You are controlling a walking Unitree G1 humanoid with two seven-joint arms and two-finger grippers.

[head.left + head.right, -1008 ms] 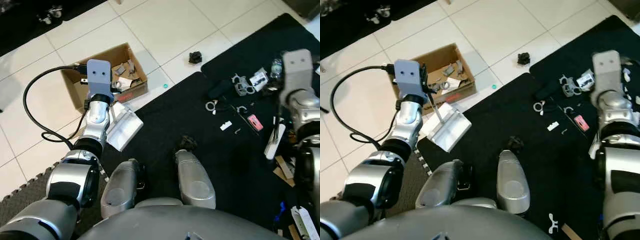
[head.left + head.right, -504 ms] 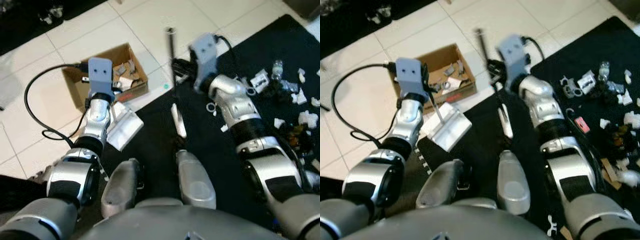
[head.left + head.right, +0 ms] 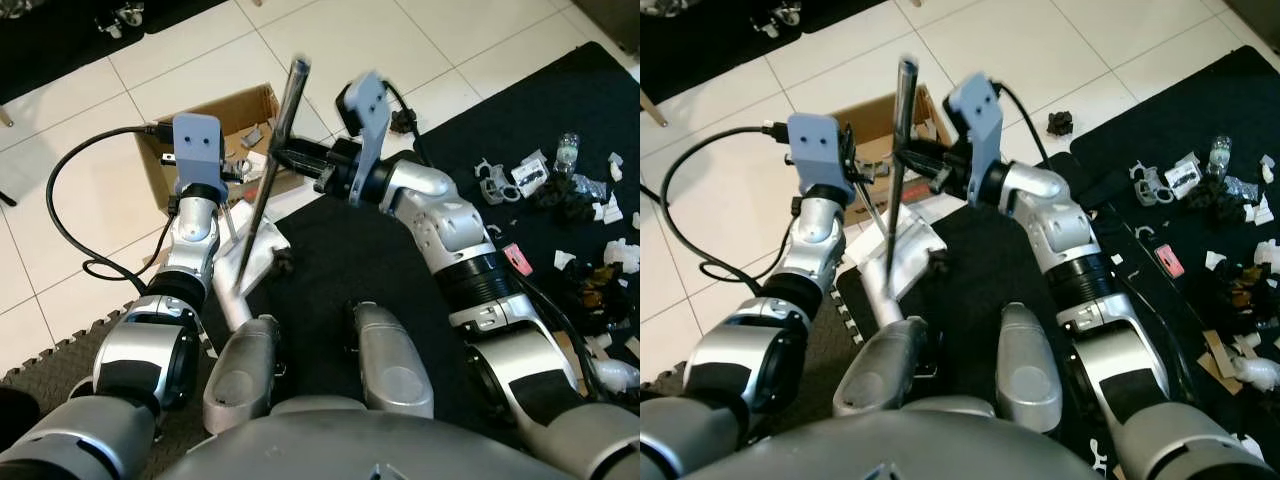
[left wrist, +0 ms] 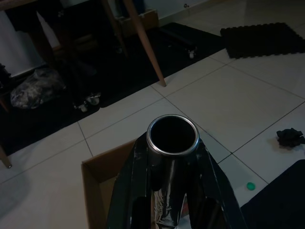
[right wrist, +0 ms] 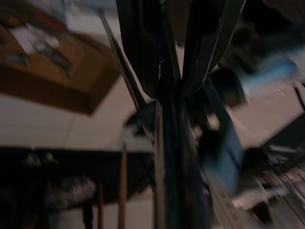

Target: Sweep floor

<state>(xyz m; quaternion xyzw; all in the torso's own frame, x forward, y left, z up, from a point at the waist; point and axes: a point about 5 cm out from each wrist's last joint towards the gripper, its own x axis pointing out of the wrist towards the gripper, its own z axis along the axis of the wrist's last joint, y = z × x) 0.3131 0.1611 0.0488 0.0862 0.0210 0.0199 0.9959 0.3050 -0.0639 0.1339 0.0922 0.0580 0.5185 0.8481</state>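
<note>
Two jaws work together: the right jaws (image 3: 290, 160) clamp the broom (image 3: 268, 190) tight, the left jaws (image 4: 172, 200) grip the dustpan (image 3: 902, 250) to catch mess beside the box (image 3: 215, 120).

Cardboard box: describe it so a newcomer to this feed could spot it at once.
Start at the black mat under the robot's feet, then look past its far-left edge onto the white tiles. There sits the cardboard box, just beyond the left end effector. It is the one brown, open-topped container, with scraps inside.

Silver arms (image 3: 455, 235), black joint bands
</note>
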